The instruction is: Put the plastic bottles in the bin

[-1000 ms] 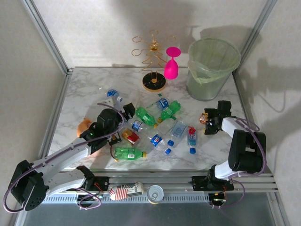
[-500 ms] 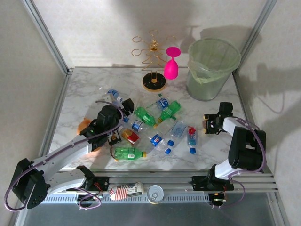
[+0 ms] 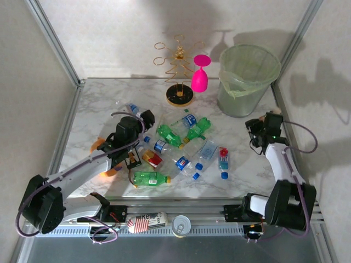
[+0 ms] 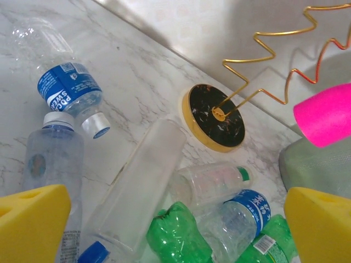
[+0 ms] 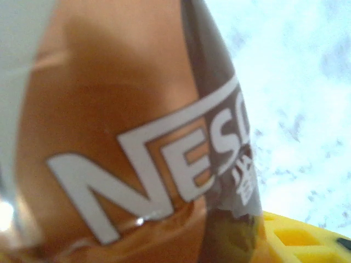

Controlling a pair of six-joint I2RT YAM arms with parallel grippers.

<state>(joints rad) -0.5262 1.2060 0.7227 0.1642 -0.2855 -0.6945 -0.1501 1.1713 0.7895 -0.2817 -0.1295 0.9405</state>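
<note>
Close view over a white marble table (image 4: 148,76). The left gripper (image 4: 174,227) is spread wide, its yellow pads (image 4: 30,219) filling the two bottom corners. Plastic bottles lie on their sides in a jumble. A clear blue-labelled bottle (image 4: 66,90) with a white cap lies upper left, and a second clear bottle (image 4: 52,161) just below it. A long bare bottle (image 4: 145,186) with a blue cap lies diagonally at centre. Beside it are a green-capped clear bottle (image 4: 211,183), a crumpled green bottle (image 4: 178,235) and a blue-banded bottle (image 4: 247,211). Behind them stands a gold wire rack (image 4: 214,116) on a round black base. A pink glass (image 4: 324,114) sits at the right edge.

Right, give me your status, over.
Left gripper open over the bottles. Right gripper shut on a brown bottle, near the bin. Pink glass beside bin.
</note>
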